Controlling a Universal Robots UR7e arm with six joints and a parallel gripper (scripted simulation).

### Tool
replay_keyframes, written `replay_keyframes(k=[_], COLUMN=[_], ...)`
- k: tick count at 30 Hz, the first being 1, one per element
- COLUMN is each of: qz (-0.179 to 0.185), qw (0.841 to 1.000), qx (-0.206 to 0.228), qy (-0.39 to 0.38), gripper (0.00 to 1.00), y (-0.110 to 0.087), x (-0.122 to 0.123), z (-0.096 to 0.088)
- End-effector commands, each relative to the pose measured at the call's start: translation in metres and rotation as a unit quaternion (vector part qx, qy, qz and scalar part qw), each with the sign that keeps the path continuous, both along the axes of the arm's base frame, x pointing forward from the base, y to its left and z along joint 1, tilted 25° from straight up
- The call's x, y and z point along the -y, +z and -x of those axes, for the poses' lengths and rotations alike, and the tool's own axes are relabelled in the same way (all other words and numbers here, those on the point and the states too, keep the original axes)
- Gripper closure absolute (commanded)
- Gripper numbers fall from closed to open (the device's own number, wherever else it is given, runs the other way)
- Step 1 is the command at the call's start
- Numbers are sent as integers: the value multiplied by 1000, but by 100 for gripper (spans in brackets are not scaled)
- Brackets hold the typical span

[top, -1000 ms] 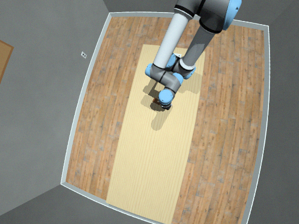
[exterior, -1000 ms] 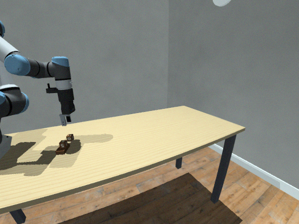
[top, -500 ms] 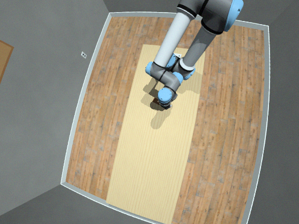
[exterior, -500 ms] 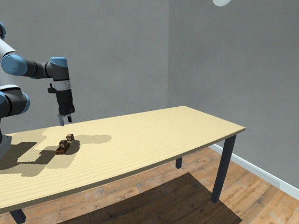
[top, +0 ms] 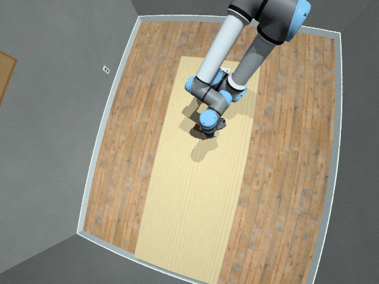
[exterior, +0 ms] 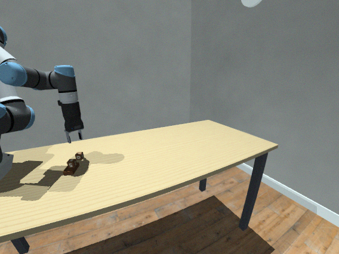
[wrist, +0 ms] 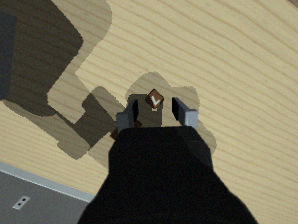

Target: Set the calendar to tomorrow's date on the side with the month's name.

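Calendar half apart: one cube in the tray, one loose beside it

The tray sits on the worktop, apparently flat, and bears one cube, whose visible face seems to read 5. The loose cube lies on the worktop just past the tray's far end in the exterior view; a pale stroke marks its upper face, but which digit cannot be told.

The gripper is released, its fingers spread and holding nothing, above the tray and loose cube.

The date is not set: the loose cube probably still needs turning and seating alongside the other, then the arm must back off. Whether the seated digit is final is unclear, as the month's name is illegible.

The tray's long axis runs crosswise over the worktop, its far end towards the loose cube. The 5 faces the exterior camera; whether that is the month side cannot be told.

The black two-finger gripper has turned about its own length: in the exterior view its fingers now show side by side with a plain gap, where they nearly overlapped a second ago. The dark bracket beside its mount has swung round with it — jutting less to the left in the exterior view, and showing more to the right of the rounded light-blue wrist cap from above. That cap sits slightly nearer the robot's base — a small shift.
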State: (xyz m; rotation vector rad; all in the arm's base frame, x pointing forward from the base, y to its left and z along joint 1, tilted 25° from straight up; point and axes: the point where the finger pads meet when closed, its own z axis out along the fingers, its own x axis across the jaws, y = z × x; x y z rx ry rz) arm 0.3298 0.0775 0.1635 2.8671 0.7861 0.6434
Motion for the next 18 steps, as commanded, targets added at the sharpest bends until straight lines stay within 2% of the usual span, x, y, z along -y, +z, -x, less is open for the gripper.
replay_keyframes(k=[1,4,7,10,14,18], qz=[-32,-49,-51,-78,-94,-120], qw=[996,992,991,981,973,957], qx=[-1,-2,-2,-2,-3,-3], qy=[-78,-115,-120,-176,-210,-266], gripper=[0,0,0,0,0,0], y=[0,-1,-1,-2,-2,-2], x=[0,0,0,1,2,3], z=[-1,-1,-2,-2,-3,-4])
